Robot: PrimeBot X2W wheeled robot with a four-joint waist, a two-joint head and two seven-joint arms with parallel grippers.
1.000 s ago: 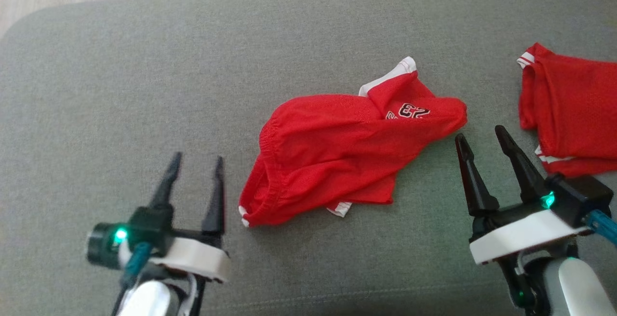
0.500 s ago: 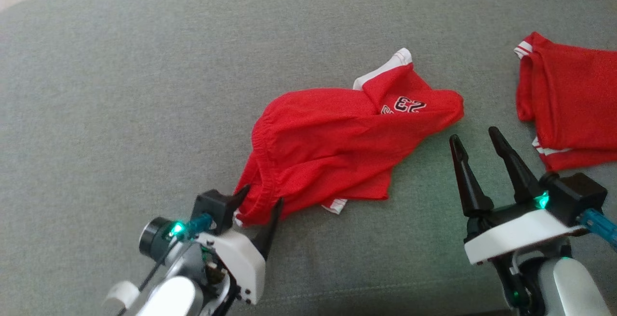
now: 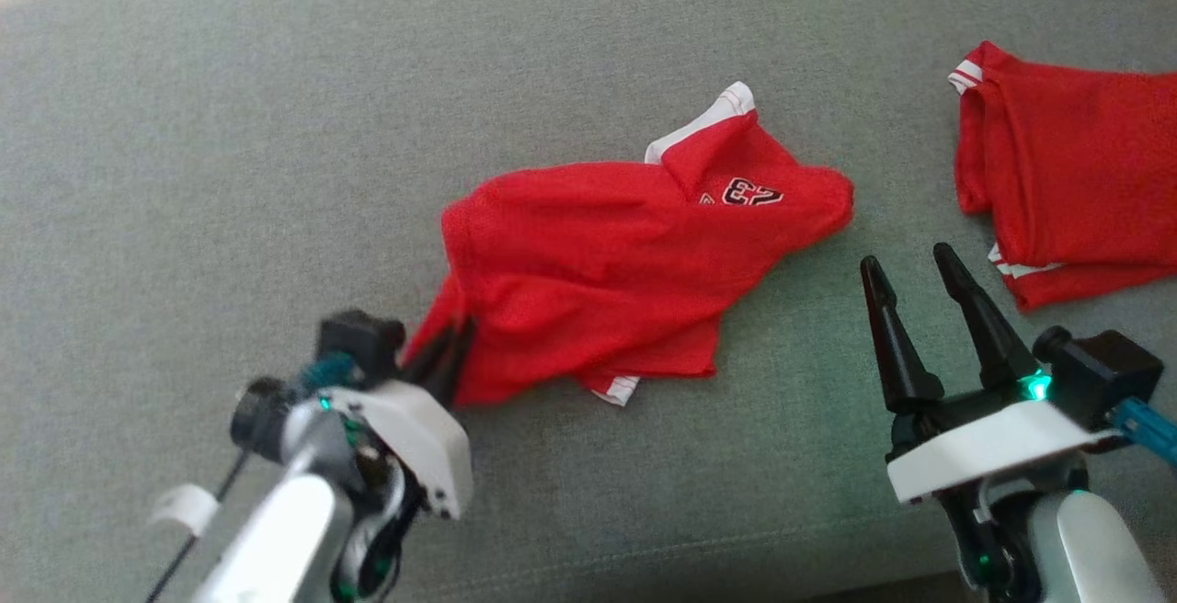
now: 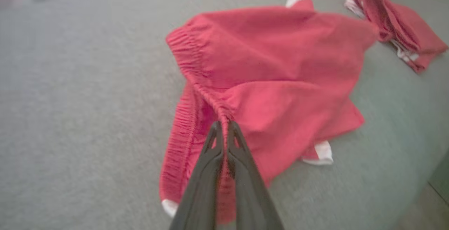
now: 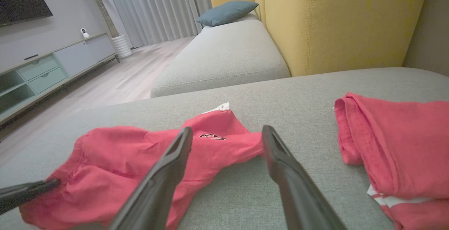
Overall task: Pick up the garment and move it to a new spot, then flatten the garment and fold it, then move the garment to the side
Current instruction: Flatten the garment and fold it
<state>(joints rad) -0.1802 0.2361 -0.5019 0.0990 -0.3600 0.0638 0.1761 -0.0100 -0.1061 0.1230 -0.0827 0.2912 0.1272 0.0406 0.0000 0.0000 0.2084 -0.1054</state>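
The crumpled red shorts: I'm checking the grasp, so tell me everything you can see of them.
The shorts look like red mesh fabric, with a gathered elastic waistband, white leg trim and a black-and-white number print. They lie crumpled on the grey cushion. A bunch of the waistband is pinched in the shut left end effector, and the fabric is drawn taut toward it.

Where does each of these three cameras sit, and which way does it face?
Head view: on the robot's head, looking down at the grey cushion; left gripper shut on the red shorts, right gripper open.
Left wrist view: on the left wrist, looking along its closed fingers at the shorts they pinch.
Right wrist view: on the right wrist, looking low across the cushion toward a yellow backrest, past its spread fingers.
Shared: all three show the shorts and a second red garment.
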